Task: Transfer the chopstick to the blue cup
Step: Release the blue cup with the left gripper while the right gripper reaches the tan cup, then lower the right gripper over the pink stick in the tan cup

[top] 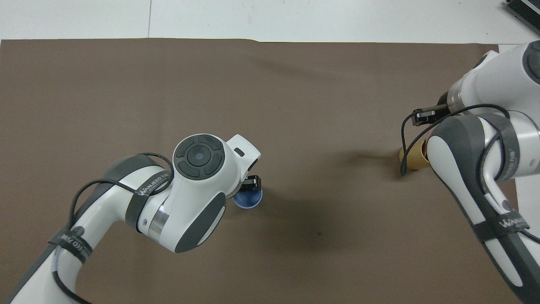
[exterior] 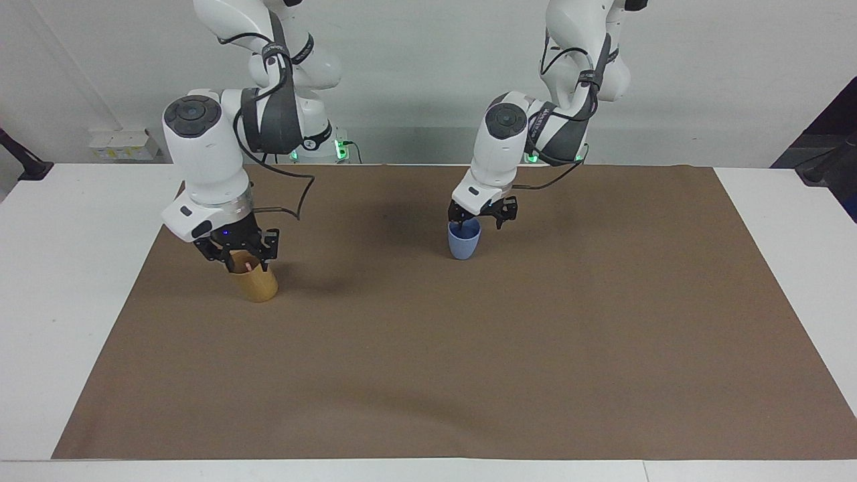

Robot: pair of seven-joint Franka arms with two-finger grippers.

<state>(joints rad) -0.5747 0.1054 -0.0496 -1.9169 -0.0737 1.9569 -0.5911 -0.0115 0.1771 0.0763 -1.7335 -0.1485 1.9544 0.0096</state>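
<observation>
The light-blue cup point(exterior: 464, 245) stands upright on the brown mat, about midway along the table; in the overhead view the blue cup point(top: 249, 200) peeks out from under the left wrist. My left gripper point(exterior: 481, 219) hangs just over its rim, open and holding nothing. Toward the right arm's end of the table stands a tan cup point(exterior: 256, 284) with the pink tip of the chopstick point(exterior: 248, 266) showing at its mouth. My right gripper point(exterior: 242, 259) is well above that cup's mouth, right at the chopstick. Whether it grips the chopstick does not show.
A brown mat point(exterior: 469, 361) covers most of the white table point(exterior: 60, 268). In the overhead view the right arm hides most of the tan cup point(top: 412, 157). A dark object point(exterior: 20, 161) sits at the table's edge by the right arm's end.
</observation>
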